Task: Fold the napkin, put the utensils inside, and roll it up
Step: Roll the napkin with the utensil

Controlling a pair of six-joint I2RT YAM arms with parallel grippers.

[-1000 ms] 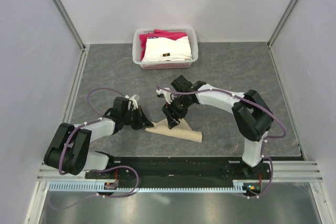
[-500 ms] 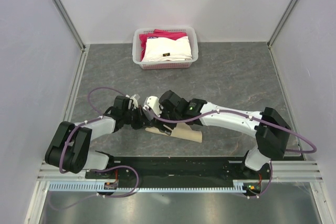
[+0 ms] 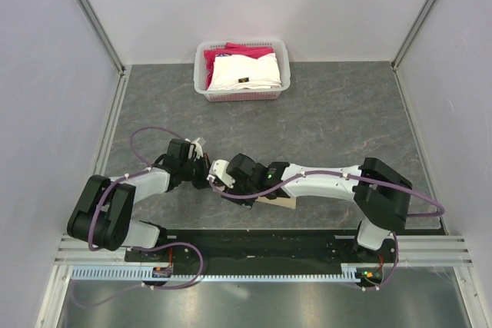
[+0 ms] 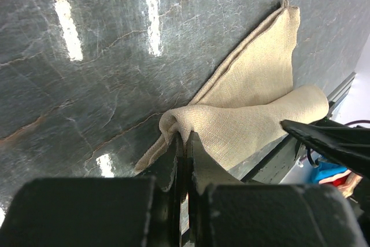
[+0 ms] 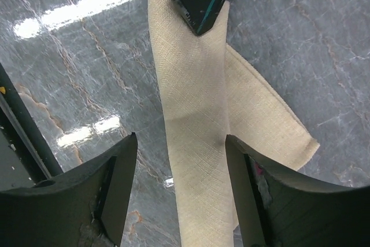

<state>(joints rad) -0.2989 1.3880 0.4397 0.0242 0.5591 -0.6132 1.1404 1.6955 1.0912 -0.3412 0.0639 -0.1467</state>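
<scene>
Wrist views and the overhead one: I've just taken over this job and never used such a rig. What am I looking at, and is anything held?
These are two robot arms bolted at the table's near edge, each ending in a two-finger gripper. The overhead picture looks down from above and behind them. The other two pictures come from a camera on each wrist. On the grey table lies a tan napkin, partly folded and rolled. The left gripper is shut, pinching a fold of it. The right gripper is open above the napkin, one finger on either side. At the far side, a white basket holds a white cloth and a pink-red cloth.
</scene>
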